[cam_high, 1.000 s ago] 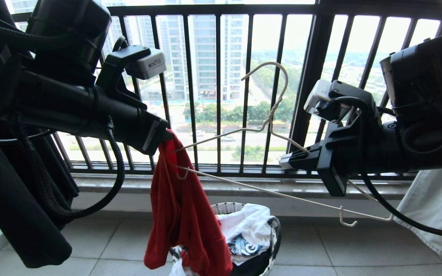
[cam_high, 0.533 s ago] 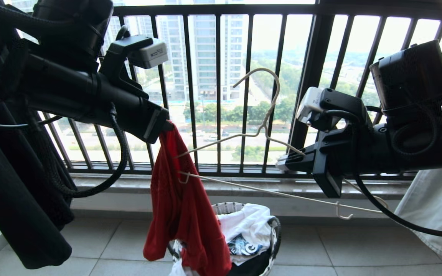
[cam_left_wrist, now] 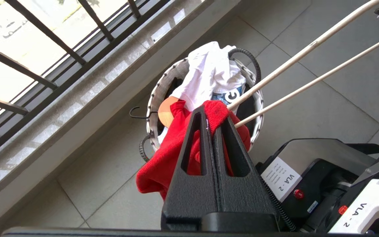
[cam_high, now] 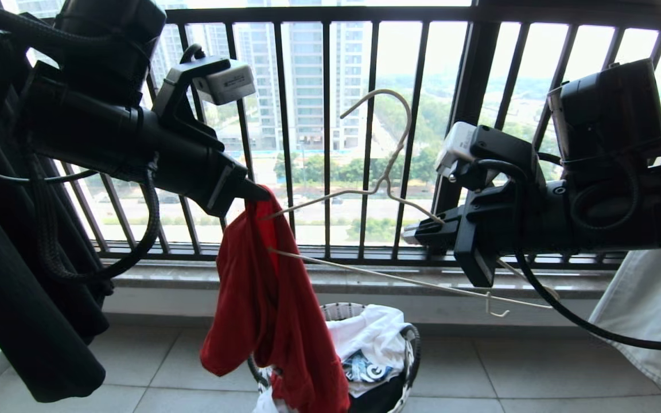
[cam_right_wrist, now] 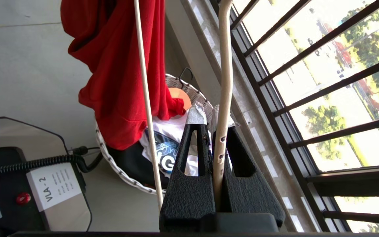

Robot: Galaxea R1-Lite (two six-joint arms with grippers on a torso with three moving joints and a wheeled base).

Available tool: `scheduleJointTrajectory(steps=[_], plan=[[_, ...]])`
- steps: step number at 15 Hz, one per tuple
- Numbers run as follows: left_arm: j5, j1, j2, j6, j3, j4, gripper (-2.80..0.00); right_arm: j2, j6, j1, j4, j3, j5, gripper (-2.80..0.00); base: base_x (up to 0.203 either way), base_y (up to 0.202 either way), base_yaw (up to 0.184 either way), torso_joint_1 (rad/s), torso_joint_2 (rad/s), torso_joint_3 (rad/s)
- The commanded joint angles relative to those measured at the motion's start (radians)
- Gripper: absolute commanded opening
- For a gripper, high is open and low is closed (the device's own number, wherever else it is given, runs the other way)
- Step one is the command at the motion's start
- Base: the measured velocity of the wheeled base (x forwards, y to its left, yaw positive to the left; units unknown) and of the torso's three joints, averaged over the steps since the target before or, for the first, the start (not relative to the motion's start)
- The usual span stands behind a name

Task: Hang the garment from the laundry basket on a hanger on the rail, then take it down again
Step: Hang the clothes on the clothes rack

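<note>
At frame centre the left tool (cam_high: 259, 193) pinches the red garment (cam_high: 273, 310) hanging over the basket (cam_high: 408, 335), while the right tool (cam_high: 413, 234) clamps the hanger (cam_high: 388, 172) threaded into it.

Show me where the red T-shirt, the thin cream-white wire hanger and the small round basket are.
red T-shirt (cam_high: 276, 310), head view, hanging cloth.
thin cream-white wire hanger (cam_high: 391, 163), head view, twisted neck.
small round basket (cam_left_wrist: 155, 98), left wrist view, white rim.
</note>
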Motion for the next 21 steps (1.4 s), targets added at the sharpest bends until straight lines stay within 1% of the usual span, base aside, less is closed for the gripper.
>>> scheduleJointTrajectory(steps=[1,3,5,7,8,9,11,13,16,19,21], plan=[[-0.021,0.009,0.022,0.004,-0.044,0.003,-2.8,0.002,0.001,0.002,-0.008,0.009,0.002,-2.8,0.0,0.0,0.0,0.0,0.0,0.0],[-0.048,0.006,0.024,0.003,-0.068,0.006,-2.8,0.02,0.013,0.001,-0.061,0.014,0.003,-2.8,0.0,0.0,0.0,0.0,0.0,0.0],[-0.101,0.004,0.011,0.002,-0.067,0.009,-2.8,0.021,0.033,-0.001,-0.072,0.026,0.007,-2.8,0.0,0.0,0.0,0.0,0.0,0.0],[-0.105,0.004,0.03,0.005,-0.094,0.006,-2.8,0.013,0.035,0.002,-0.07,0.043,0.028,-2.8,0.0,0.0,0.0,0.0,0.0,0.0],[-0.105,0.003,0.045,0.006,-0.121,0.006,-2.8,0.013,0.037,0.006,-0.069,0.051,0.047,-2.8,0.0,0.0,0.0,0.0,0.0,0.0],[-0.105,0.003,0.055,0.006,-0.146,0.007,-2.8,0.016,0.039,0.012,-0.069,0.056,0.05,-2.8,0.0,0.0,0.0,0.0,0.0,0.0],[-0.105,-0.012,0.065,0.006,-0.169,0.006,-2.8,0.019,0.08,0.035,-0.072,0.057,0.056,-2.8,0.0,0.0,0.0,0.0,0.0,0.0],[-0.104,-0.027,0.065,0.01,-0.172,0.002,-2.8,0.02,0.101,0.05,-0.074,0.056,0.074,-2.8,0.0,0.0,0.0,0.0,0.0,0.0],[-0.104,-0.04,0.073,0.014,-0.187,-0.009,-2.8,0.026,0.136,0.097,-0.073,0.056,0.08,-2.8,0.0,0.0,0.0,0.0,0.0,0.0],[-0.108,-0.053,0.067,0.011,-0.183,-0.012,-2.8,0.037,0.203,0.114,-0.079,0.028,0.081,-2.8,0.0,0.0,0.0,0.0,0.0,0.0],[-0.11,-0.053,0.06,0.01,-0.174,-0.012,-2.8,0.039,0.283,0.114,-0.088,0.006,0.084,-2.8,0.0,0.0,0.0,0.0,0.0,0.0]])
